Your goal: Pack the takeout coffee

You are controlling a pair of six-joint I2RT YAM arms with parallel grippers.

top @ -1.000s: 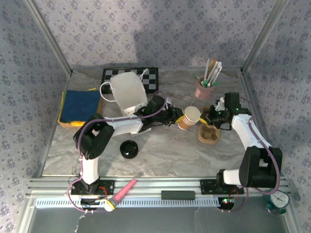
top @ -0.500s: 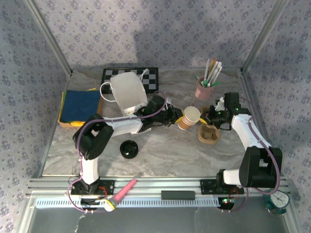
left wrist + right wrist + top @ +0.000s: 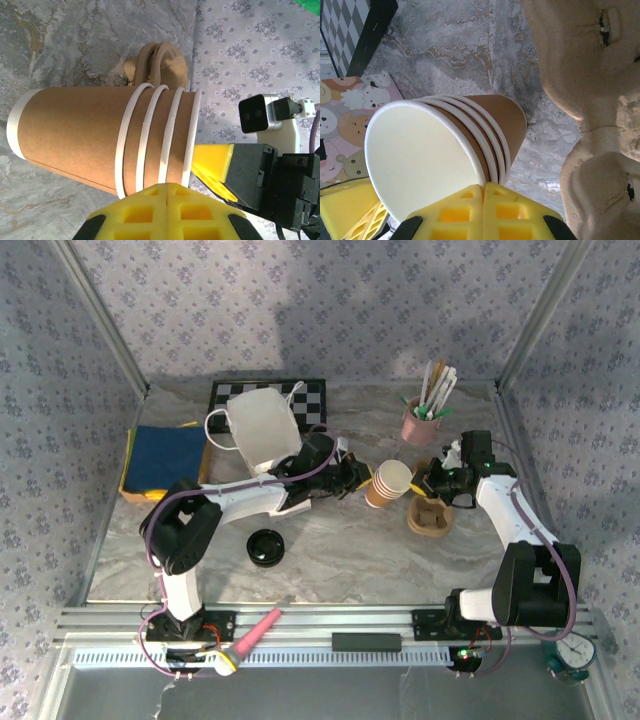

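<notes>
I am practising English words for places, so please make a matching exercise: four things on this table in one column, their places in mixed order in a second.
Things
1. stack of nested brown paper cups
2. flat round black lid
3. folded blue cloth
4. pink pot of utensils

Places
A. left edge of the marble table
B. far side, on the right
C. around the middle, tilted
D. near side, left of centre

Pairs: 1-C, 2-D, 3-A, 4-B
</notes>
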